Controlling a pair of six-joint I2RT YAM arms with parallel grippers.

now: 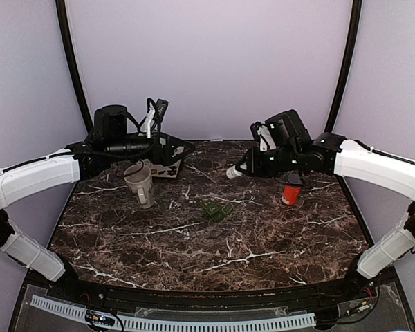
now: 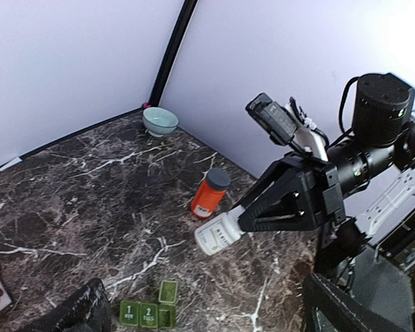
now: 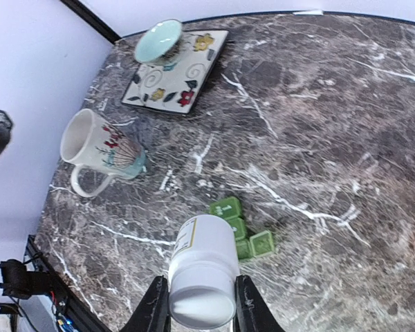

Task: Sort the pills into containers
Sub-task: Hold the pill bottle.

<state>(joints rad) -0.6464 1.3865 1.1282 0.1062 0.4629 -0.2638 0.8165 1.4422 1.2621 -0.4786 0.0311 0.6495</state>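
Observation:
My right gripper (image 3: 202, 304) is shut on a white pill bottle (image 3: 203, 270), held tilted in the air with its cap toward the wrist camera. Below it on the table lies a green pill organizer (image 3: 241, 234) with numbered lids, one lid flipped open. From above, the white bottle (image 1: 233, 172) hangs behind and right of the organizer (image 1: 216, 210). An orange pill bottle (image 1: 291, 189) with a dark cap stands to the right. My left gripper (image 1: 183, 151) hovers open and empty at the back left; its fingers (image 2: 79, 312) frame the organizer (image 2: 150, 308) and the white bottle (image 2: 219, 233).
A patterned mug (image 1: 140, 183) stands at the left, beside a flowered square plate (image 3: 180, 69) with a pale bowl (image 3: 159, 40) on its corner. A pale bowl (image 2: 160, 120) also sits near the back corner in the left wrist view. Walls enclose the table.

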